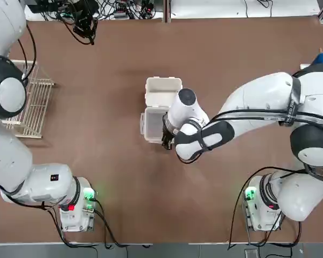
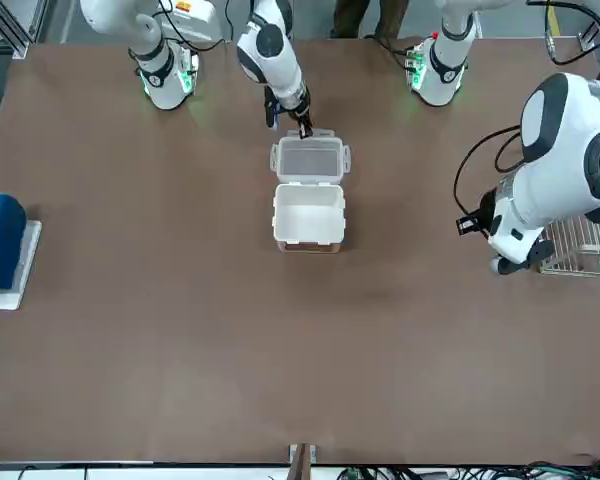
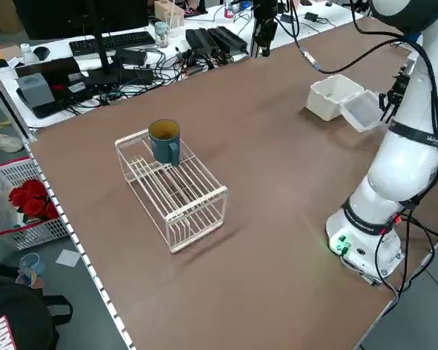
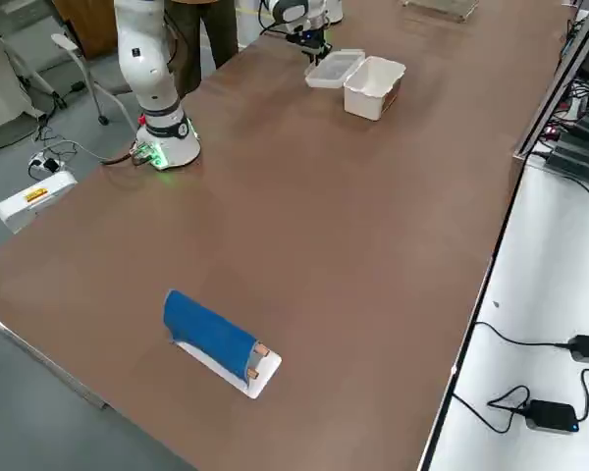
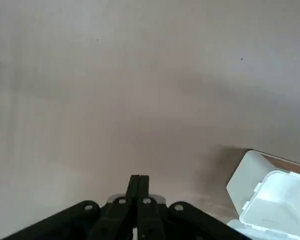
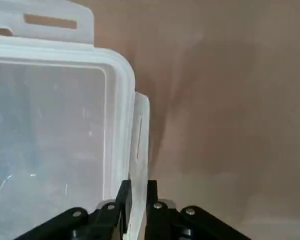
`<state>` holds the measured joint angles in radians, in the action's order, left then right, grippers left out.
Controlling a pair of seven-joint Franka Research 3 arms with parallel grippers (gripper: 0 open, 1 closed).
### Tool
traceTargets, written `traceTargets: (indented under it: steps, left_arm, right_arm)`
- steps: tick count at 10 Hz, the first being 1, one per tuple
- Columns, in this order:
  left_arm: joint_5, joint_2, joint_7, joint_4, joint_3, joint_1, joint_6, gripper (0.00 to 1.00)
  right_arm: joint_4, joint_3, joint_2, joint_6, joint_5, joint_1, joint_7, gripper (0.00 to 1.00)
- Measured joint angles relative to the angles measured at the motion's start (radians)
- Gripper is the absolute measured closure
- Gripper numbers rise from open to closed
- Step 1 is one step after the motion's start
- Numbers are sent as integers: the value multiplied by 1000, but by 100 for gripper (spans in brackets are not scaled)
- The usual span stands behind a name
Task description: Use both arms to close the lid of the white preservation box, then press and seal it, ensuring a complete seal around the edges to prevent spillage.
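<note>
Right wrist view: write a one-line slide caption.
Right gripper jaws nearly closed around a side tab of the open lid beside the box.

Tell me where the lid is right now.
In the top view the lid is open near the middle of the table, just on the robot's side of the white preservation box, with the right claw at its near edge.
</note>
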<state>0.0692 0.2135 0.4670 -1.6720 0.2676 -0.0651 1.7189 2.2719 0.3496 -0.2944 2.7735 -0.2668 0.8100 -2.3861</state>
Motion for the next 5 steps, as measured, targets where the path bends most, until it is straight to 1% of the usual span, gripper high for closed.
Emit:
traceTargets:
  steps: [3,5]
  left_arm:
    - [0,0,0,8,-1,-6,0,99]
    - [0,0,0,15,-1,-6,0,99]
  right_arm:
    - [-17,-6,0,-9,0,0,-2,85]
    - [-45,-10,1,-57,0,0,-6,88]
